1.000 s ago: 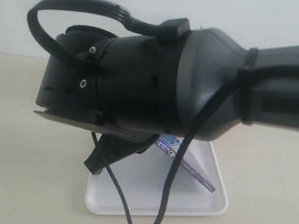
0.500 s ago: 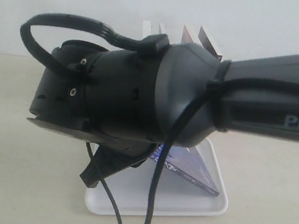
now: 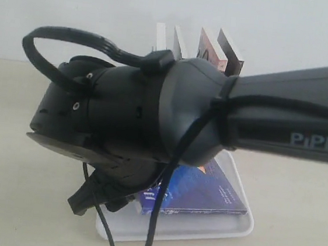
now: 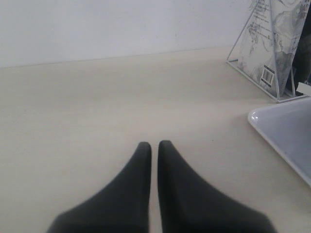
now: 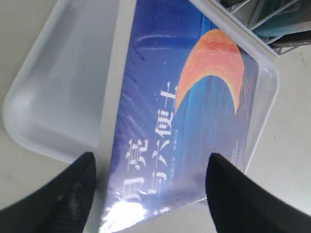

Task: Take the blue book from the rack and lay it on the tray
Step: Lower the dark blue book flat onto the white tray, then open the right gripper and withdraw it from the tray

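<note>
Two claws, two stories: the right claw stands spread wide over the blue book, which is still dropping cover-up into the tray, apparently free of both fingers. The left claw sits pressed together above the counter. Placing looks nearly finished; next calls for a straight lift clear.

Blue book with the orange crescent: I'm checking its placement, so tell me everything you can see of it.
The thin blue paperback book has a glossy deep blue cover with a large orange-red crescent and a white Chinese title. It lies face up in the shallow white plastic tray, one end still raised. The right gripper is open, its black fingers either side of that end; whether they touch it cannot be told.
</note>
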You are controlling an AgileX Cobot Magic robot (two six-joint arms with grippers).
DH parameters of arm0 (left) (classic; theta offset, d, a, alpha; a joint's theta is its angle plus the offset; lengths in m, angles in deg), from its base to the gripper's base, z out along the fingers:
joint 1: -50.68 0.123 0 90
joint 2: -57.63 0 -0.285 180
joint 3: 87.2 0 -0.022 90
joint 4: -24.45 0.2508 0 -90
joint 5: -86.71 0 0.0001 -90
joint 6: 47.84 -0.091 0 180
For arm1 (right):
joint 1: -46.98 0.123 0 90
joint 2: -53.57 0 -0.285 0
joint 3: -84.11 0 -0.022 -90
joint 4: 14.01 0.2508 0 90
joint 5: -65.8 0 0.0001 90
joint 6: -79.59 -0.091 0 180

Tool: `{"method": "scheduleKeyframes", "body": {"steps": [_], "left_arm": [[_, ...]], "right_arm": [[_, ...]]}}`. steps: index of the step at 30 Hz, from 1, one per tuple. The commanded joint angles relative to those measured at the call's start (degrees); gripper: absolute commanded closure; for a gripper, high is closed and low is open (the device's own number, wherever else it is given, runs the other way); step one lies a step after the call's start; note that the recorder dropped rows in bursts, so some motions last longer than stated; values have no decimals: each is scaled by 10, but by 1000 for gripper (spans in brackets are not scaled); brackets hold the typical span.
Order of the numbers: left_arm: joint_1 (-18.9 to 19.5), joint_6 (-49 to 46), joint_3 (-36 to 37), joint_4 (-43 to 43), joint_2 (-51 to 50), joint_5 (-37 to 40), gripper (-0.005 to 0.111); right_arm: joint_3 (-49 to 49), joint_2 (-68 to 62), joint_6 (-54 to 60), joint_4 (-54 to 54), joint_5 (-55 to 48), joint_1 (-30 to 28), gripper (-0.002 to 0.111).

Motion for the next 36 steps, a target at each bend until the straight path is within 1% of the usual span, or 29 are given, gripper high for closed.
{"method": "scheduleKeyframes", "body": {"steps": [1,7,8,9,10,11,12,13,14,20,22,25,29,33,34,36], "left_arm": [[0,4,-2,0,2,-9,102],[0,4,-2,0,2,-9,102],[0,4,-2,0,2,-9,102],[0,4,-2,0,2,-9,102],[0,4,-2,0,2,-9,102],[0,4,-2,0,2,-9,102],[0,4,-2,0,2,-9,102],[0,4,-2,0,2,-9,102],[0,4,-2,0,2,-9,102],[0,4,-2,0,2,-9,102],[0,4,-2,0,2,-9,102],[0,4,-2,0,2,-9,102],[0,4,-2,0,2,-9,102],[0,4,-2,0,2,-9,102],[0,4,-2,0,2,-9,102],[0,4,-2,0,2,-9,102]], "right_arm": [[39,8,-7,17,-15,0,46],[113,36,8,32,-36,2,47],[120,41,9,31,-36,2,49],[128,47,9,28,-36,2,53],[133,56,15,26,-36,2,60],[134,70,26,25,-36,2,72],[134,87,47,27,-36,2,91],[134,99,77,30,-36,2,106],[134,112,93,32,-36,2,108],[132,157,116,32,-36,2,108],[115,180,118,28,-36,2,108],[68,225,114,-2,-36,2,108],[-10,308,76,-76,-36,2,108],[-77,408,66,-98,-36,-4,108],[-89,429,66,-104,-36,-11,108],[-112,475,64,-119,-4,-34,108]]}}
